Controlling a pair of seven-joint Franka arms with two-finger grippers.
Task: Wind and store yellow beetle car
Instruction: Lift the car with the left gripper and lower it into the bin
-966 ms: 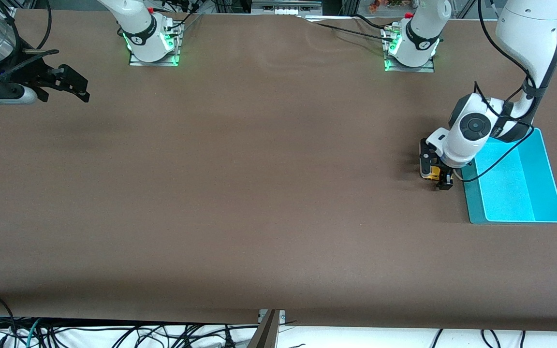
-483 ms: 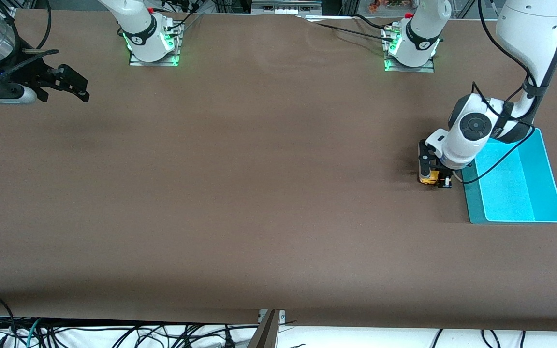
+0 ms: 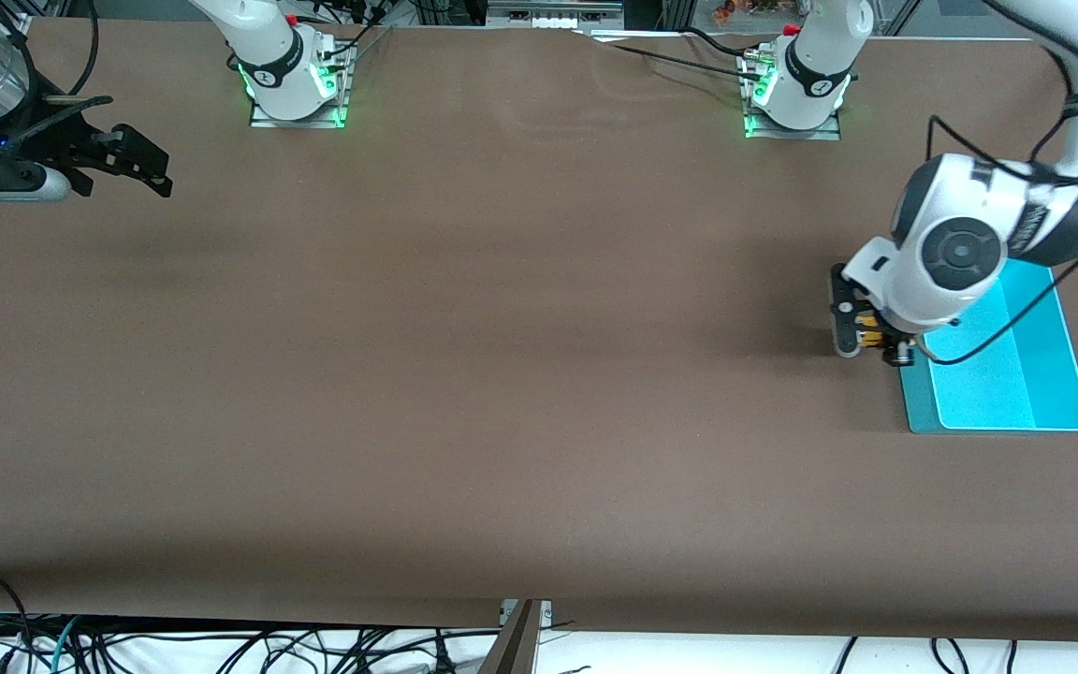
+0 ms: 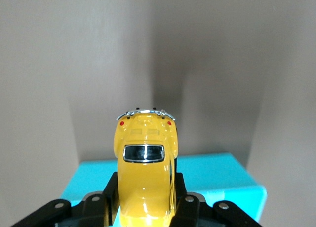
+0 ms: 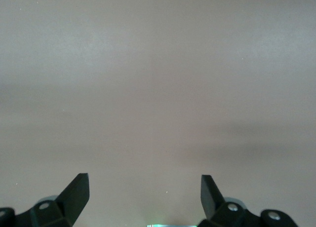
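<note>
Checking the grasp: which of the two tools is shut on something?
The left tool, by the cyan bin, is shut on the yellow beetle car. The right tool waits open, holding nothing.

A bright yellow beetle car (image 4: 145,175) with a dark rear window, chrome trim and two small red tail lights sits between black fingers (image 4: 190,207); a cyan bin (image 3: 1016,393) lies on the plain brown table (image 3: 502,374), white arms with green-lit bases above
</note>
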